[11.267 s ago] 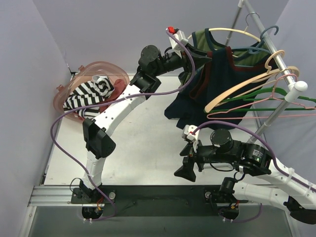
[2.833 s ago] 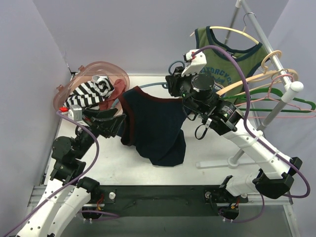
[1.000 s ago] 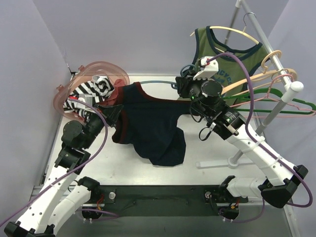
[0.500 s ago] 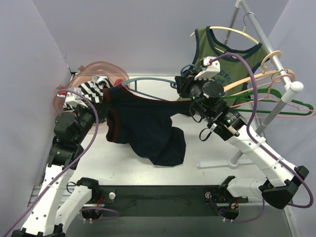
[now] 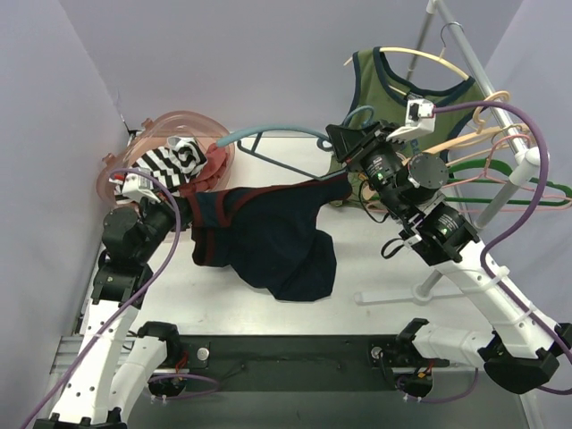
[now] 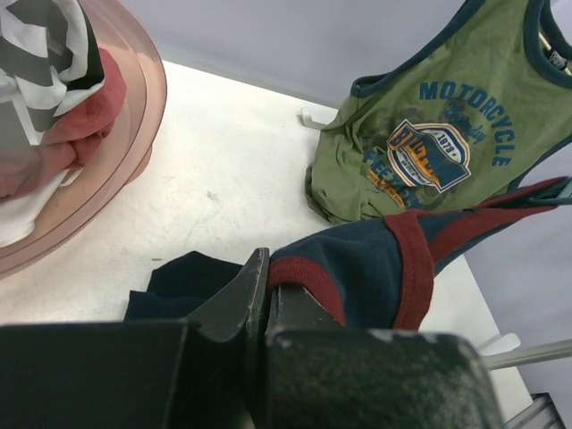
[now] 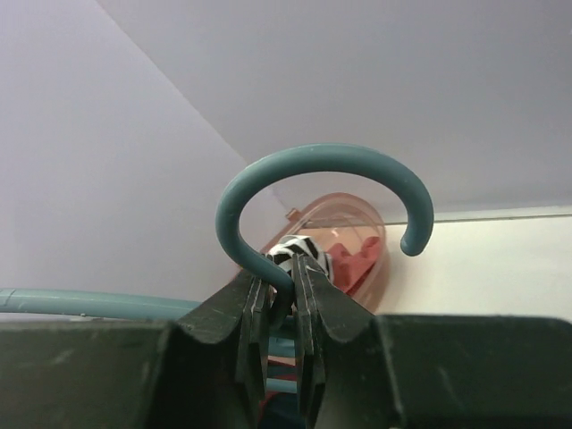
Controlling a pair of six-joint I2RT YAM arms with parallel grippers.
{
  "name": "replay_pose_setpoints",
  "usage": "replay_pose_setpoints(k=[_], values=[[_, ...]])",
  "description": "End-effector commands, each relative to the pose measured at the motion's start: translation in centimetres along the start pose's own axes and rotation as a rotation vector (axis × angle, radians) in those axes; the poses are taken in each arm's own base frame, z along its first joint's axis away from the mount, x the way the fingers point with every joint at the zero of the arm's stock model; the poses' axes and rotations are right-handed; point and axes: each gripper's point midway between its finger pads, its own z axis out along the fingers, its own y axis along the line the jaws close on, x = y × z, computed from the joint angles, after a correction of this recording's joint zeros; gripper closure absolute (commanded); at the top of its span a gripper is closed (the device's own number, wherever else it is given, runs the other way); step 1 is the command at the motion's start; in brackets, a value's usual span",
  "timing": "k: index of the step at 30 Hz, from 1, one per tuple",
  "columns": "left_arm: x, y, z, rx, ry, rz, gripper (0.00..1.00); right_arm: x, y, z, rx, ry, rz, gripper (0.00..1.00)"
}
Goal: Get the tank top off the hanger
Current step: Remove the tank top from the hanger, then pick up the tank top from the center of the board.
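Observation:
The navy tank top (image 5: 277,241) with red trim is stretched across the table, its lower part heaped on the surface. My left gripper (image 5: 181,213) is shut on its red-trimmed left edge, and the left wrist view shows the trim pinched at my left gripper (image 6: 266,284), with the tank top (image 6: 357,268) running off to the right. The teal hanger (image 5: 268,134) is held above the cloth, its left arm bare. My right gripper (image 5: 342,140) is shut on its neck. In the right wrist view the hanger (image 7: 268,174) hooks up out of my right gripper (image 7: 280,284). The top's right end reaches the hanger's right end.
A pink basket (image 5: 161,121) with striped clothes (image 5: 165,165) stands at the back left. A green tank top (image 5: 393,89) hangs on a cream hanger on the rack (image 5: 487,71) at the right, beside several empty hangers (image 5: 500,179). The rack's foot (image 5: 393,295) lies on the table.
My right gripper has lifted the hanger up and to the right. My left gripper has pulled the tank top's edge down and left, off the hanger's left arm.

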Motion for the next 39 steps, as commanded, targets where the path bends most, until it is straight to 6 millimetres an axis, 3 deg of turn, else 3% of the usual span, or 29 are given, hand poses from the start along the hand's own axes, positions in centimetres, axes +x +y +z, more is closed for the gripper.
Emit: replay_pose_setpoints(k=[1,6,9,17,20,22,23,29,30,32,33,36,39], values=[[-1.4,-0.4,0.0,0.042,-0.077,0.065,1.00,-3.6,4.7,0.0,-0.173,-0.047,0.125,1.00],[-0.4,0.2,0.8,0.036,-0.032,0.073,1.00,-4.9,6.7,-1.0,-0.263,-0.052,0.152,1.00],[1.3,0.8,1.1,0.031,0.035,0.059,1.00,-5.2,8.0,-1.5,-0.325,-0.028,0.148,1.00],[6.7,1.3,1.3,0.076,0.210,0.001,1.00,-4.2,8.9,-3.4,-0.406,0.034,0.162,1.00],[9.5,1.2,1.8,0.041,0.285,0.010,1.00,-3.8,8.9,-4.1,-0.422,0.056,0.117,1.00],[11.0,2.2,2.3,-0.040,0.305,0.039,1.00,-3.2,9.1,-4.7,-0.439,0.102,0.088,1.00],[12.4,1.2,2.3,-0.020,0.340,0.063,1.00,-3.0,9.2,-4.9,-0.444,0.116,0.082,1.00],[16.3,1.7,4.1,-0.106,0.417,0.083,1.00,-3.0,9.3,-6.9,-0.483,0.138,0.055,1.00],[17.8,1.1,4.3,-0.094,0.451,0.104,1.00,-3.3,9.4,-7.2,-0.487,0.130,0.051,1.00],[18.7,0.8,4.8,-0.106,0.458,0.162,0.91,-3.6,9.4,-7.6,-0.493,0.125,0.042,1.00],[20.4,0.2,4.8,-0.092,0.500,0.199,0.71,-3.8,9.5,-8.0,-0.497,0.120,0.040,1.00],[22.1,-0.4,5.6,-0.082,0.542,0.256,0.44,-4.3,9.4,-8.6,-0.500,0.112,0.025,1.00],[23.7,-0.5,6.5,-0.067,0.588,0.292,0.28,-4.7,9.3,-9.3,-0.498,0.100,0.006,1.00]])
